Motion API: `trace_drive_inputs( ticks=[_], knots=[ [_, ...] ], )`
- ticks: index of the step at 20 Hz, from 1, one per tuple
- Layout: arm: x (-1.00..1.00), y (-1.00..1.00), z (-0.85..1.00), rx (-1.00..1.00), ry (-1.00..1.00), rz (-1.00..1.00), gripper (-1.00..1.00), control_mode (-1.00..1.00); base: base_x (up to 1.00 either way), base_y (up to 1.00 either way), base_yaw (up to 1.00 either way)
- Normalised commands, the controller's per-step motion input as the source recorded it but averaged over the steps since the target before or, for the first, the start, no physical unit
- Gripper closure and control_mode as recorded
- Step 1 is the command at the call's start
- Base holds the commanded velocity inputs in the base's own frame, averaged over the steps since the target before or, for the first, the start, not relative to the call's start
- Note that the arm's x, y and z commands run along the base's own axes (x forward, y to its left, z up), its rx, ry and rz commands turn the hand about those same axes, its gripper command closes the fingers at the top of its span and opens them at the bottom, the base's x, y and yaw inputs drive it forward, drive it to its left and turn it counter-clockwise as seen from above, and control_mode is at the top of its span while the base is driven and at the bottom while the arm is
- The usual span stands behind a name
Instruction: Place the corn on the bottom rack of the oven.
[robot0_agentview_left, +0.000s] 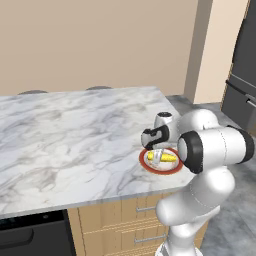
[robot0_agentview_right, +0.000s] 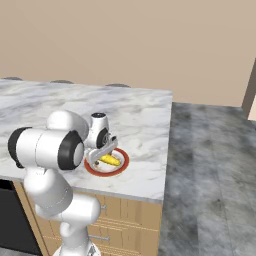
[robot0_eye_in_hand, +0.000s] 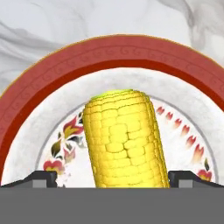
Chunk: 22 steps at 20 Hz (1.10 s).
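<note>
Looking over the arm from the left base view: small yellow bumpy-kernelled corn cob (robot0_agentview_left: 166, 158) lying on a round red-rimmed white plate (robot0_agentview_left: 150, 165), near the front right corner of the grey-veined white marble table (robot0_agentview_left: 65, 145); two-finger gripper (robot0_agentview_left: 158, 159) lowered over the cob. Dark appliance front (robot0_agentview_left: 30, 237) below the table edge at lower left, wooden drawers (robot0_agentview_left: 130, 220) beside it.

From the right base view: same plate (robot0_agentview_right: 121, 165) close to the table's front edge, open grey floor (robot0_agentview_right: 210, 170) well to the right, plain beige wall (robot0_agentview_right: 140, 40) behind.

From the hand view: cob (robot0_eye_in_hand: 124, 140) between two dark fingertips (robot0_eye_in_hand: 39, 178) spread wide, apart from its sides, holding nothing; floral pattern on the plate's white centre.
</note>
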Motion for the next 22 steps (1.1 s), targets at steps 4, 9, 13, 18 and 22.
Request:
trace_drive_inputs(
  ticks=[4,9,13,18,22],
  knots=[
    [0.06,0.00,-0.10,0.00,0.01,0.07,-1.00,-1.00,0.00,0.00,0.00],
    [0.03,0.00,-0.09,0.00,0.00,0.06,1.00,-1.00,0.00,0.00,0.00],
    [0.00,0.00,-0.01,0.00,0.00,0.03,1.00,-1.00,0.00,0.00,0.00],
    [-0.01,0.00,0.14,0.00,-0.01,0.01,1.00,-1.00,0.00,0.00,0.00],
    [-0.47,0.11,0.91,0.00,-0.06,-0.03,1.00,-1.00,0.00,0.00,0.00]
  ],
)
